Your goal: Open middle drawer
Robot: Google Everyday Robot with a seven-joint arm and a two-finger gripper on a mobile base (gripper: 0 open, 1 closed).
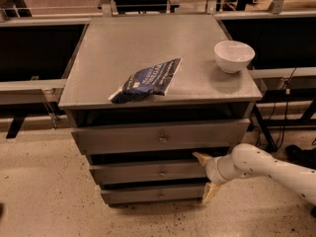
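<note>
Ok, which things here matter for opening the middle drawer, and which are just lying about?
Job: middle drawer, its knob, gripper by the drawer's right end, fingers apart.
Lying about: blue snack bag, white bowl, both on the cabinet top.

support: grey cabinet top (123, 48) | on it: blue bag (148, 79) centre-front, white bowl (234, 56) right | end effector (205, 174): at cabinet's lower front
</note>
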